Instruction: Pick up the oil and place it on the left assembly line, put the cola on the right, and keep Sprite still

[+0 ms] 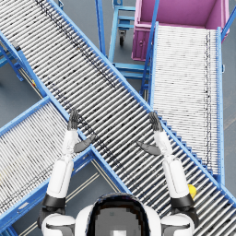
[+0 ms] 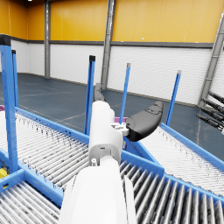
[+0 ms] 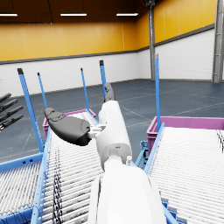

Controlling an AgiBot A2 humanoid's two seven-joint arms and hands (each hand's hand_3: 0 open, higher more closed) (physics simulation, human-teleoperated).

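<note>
**Left robot hand** (image 1: 76, 134): released, fingers spread, raised over the central roller conveyor (image 1: 106, 92).
**Right robot hand** (image 1: 156, 136): likewise released and holding nothing.
**Oil, cola, Sprite:** none identifiable in any view.
**Small yellow object** (image 1: 192, 190): on the rollers just beside the right forearm, so nearer the right arm. It is partly hidden, and its identity and long axis cannot be told.
**Left assembly line** (image 1: 27, 143), **right assembly line** (image 1: 184, 83): rollers only.
**Magenta bin** (image 1: 141, 46): stands at the right line's far end, with no contents visible.
</note>
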